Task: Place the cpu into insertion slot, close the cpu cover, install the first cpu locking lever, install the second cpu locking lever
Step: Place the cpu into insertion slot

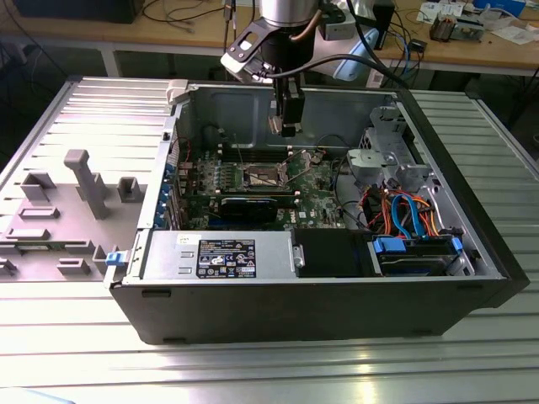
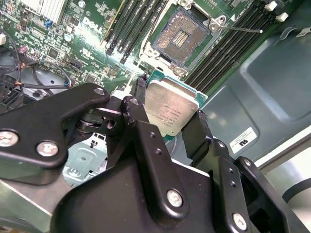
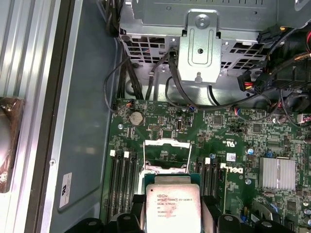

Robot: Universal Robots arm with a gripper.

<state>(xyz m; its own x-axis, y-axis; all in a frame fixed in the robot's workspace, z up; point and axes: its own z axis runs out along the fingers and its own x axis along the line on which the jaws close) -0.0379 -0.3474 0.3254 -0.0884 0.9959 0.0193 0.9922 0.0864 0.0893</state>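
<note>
Silvery-grey metal tops the cpu [image 2: 170,109], and my gripper [image 1: 288,128] has it pinched by two opposite edges between black fingers [image 2: 194,132], closed only to the chip's width. I hold it in the air inside the open computer case [image 1: 295,313], above the motherboard [image 3: 218,136] and well apart from the socket [image 2: 179,41]. That socket is bare, with its contacts exposed in the second wrist view. The cpu cover [image 3: 166,141] stands raised off it in the first wrist view. The case also holds a power supply [image 1: 219,257], a metal drive cage [image 3: 199,43] and blue cables [image 1: 404,210]. My fingers hide the chip's gripped edges, and its near edge is cut off in the first wrist view. A thin metal rod [image 2: 240,30] juts from the socket's corner; I cannot tell which lever it is.
</note>
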